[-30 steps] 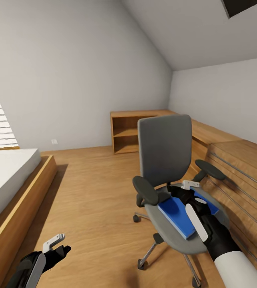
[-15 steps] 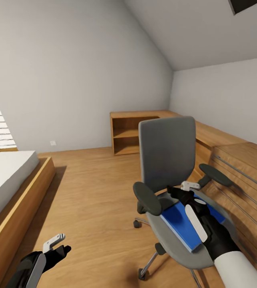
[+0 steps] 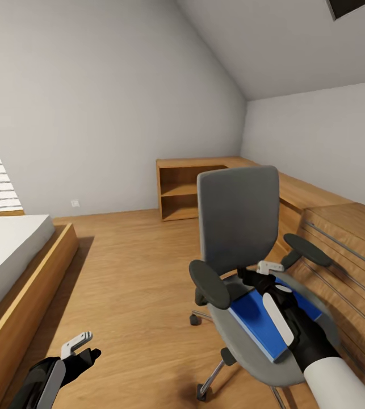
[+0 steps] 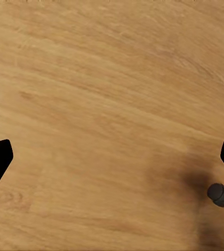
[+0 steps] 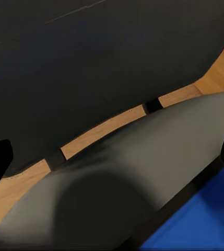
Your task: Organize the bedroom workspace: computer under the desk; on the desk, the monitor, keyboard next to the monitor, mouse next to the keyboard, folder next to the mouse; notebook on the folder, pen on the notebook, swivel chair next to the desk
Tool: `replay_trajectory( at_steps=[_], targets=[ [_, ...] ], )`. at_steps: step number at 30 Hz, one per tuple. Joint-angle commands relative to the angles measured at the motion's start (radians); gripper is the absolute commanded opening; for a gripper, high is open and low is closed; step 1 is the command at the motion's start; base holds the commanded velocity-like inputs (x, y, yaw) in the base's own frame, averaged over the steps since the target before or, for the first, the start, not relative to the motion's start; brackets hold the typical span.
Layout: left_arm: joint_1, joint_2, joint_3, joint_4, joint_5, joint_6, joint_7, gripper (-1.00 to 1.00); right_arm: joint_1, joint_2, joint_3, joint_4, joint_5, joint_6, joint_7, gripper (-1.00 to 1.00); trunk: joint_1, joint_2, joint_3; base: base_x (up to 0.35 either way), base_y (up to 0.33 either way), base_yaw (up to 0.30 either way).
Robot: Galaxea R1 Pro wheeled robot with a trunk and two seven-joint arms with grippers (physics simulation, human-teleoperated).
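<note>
The swivel chair (image 3: 237, 215), grey with black armrests, stands at the middle right on the wooden floor. On its seat lies the blue folder (image 3: 255, 319), flat. My right gripper (image 3: 259, 272) hovers open just above the folder's rear edge, close to the backrest. In the right wrist view the gripper (image 5: 112, 157) spans the grey seat (image 5: 143, 172), with the folder (image 5: 205, 227) at one corner and the dark backrest (image 5: 91, 63) behind. My left gripper (image 3: 83, 347) hangs open low at the left over bare floor, and also appears in the left wrist view (image 4: 112, 159).
A bed (image 3: 9, 250) on a wooden frame fills the left side. A low wooden shelf unit (image 3: 185, 187) stands at the back wall and a light wooden drawer chest (image 3: 341, 238) runs along the right. One chair caster (image 4: 220, 193) appears near my left gripper.
The whole picture has shifted slightly, so the camera moved. My right gripper stays over the folder's rear edge, a touch lower. The left arm has not moved.
</note>
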Motion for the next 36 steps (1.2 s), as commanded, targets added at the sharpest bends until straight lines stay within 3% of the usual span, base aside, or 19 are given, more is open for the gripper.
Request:
replay_trajectory(
  at_steps=[1, 21, 30, 36],
  targets=[
    [0.0, 0.0, 0.0, -0.001, 0.011, 0.005, 0.008, 1.0, -0.001, -0.001, 0.005, 0.006, -0.01, 0.003, -0.01, 1.0, 0.0, 0.0, -0.001, 0.002, 0.0, 0.0],
    [0.0, 0.0, 0.0, -0.003, 0.011, 0.005, 0.008, 1.0, -0.001, 0.0, 0.005, 0.02, -0.008, 0.004, -0.016, 1.0, 0.0, 0.0, -0.001, 0.0, 0.0, 0.0],
    [0.0, -0.002, -0.001, -0.006, 0.011, 0.005, 0.006, 1.0, -0.002, 0.002, 0.007, 0.045, -0.007, 0.06, -0.095, 1.0, 0.0, 0.0, -0.001, 0.0, 0.0, 0.0],
    [0.0, -0.003, -0.002, -0.006, 0.011, 0.005, 0.006, 1.0, -0.002, 0.002, 0.007, 0.051, -0.007, 0.069, -0.106, 1.0, 0.0, 0.0, -0.001, 0.0, 0.0, 0.0]
  ],
)
